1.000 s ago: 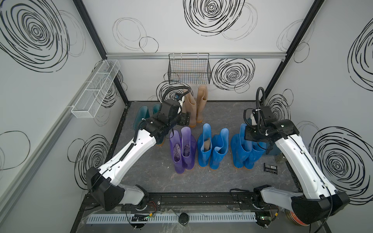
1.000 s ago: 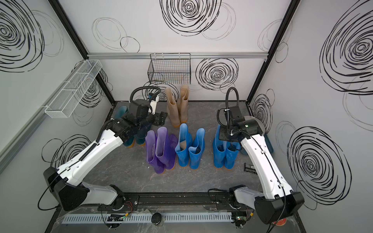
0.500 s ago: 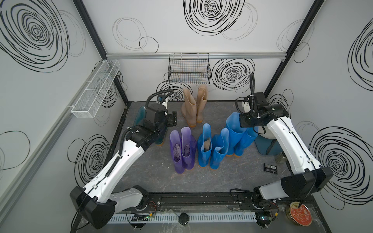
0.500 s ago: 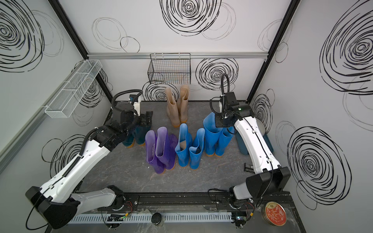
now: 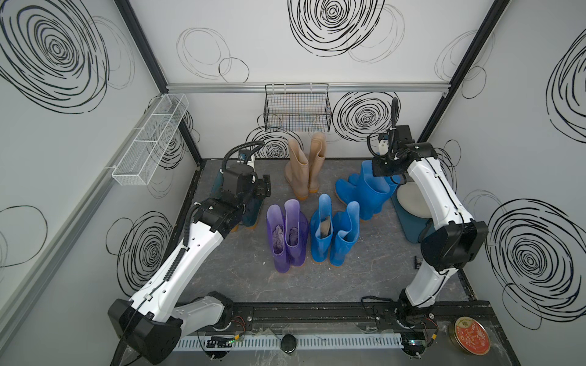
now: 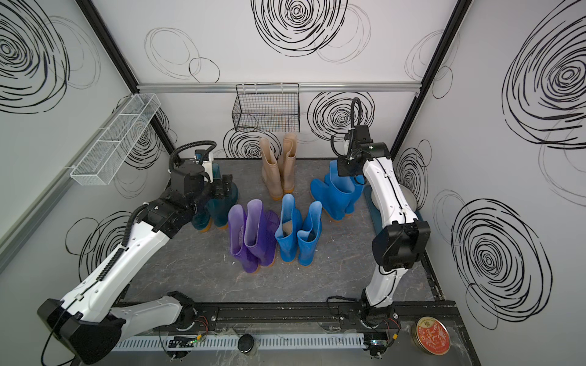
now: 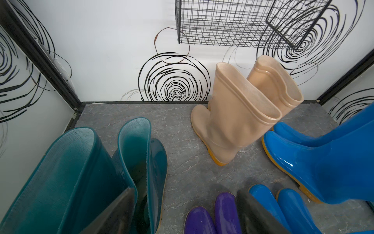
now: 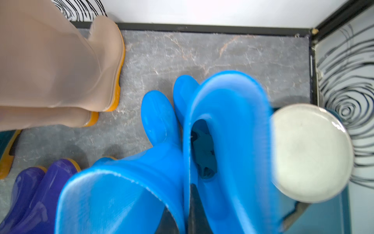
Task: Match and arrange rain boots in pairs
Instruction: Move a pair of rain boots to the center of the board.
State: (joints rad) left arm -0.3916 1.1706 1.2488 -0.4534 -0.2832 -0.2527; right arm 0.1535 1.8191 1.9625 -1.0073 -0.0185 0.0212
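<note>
Blue boots (image 5: pixel 364 193) dragged backward, cuffs pinched between right jaws.

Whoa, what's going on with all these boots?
Two robot arms are sorting rain boots into colour pairs. The right pincer is shut on the cuffs of two blue boots, which tilt beside the tray. The left pincer hangs open over the teal pair. A purple pair, another blue pair and a tan pair already stand matched.

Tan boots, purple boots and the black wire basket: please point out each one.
tan boots (image 5: pixel 299 169): in a top view, on the shaft of one boot.
purple boots (image 5: pixel 299 250): in a top view, on one boot's lower shaft.
black wire basket (image 5: pixel 298 109): in a top view, on its front mesh.
</note>
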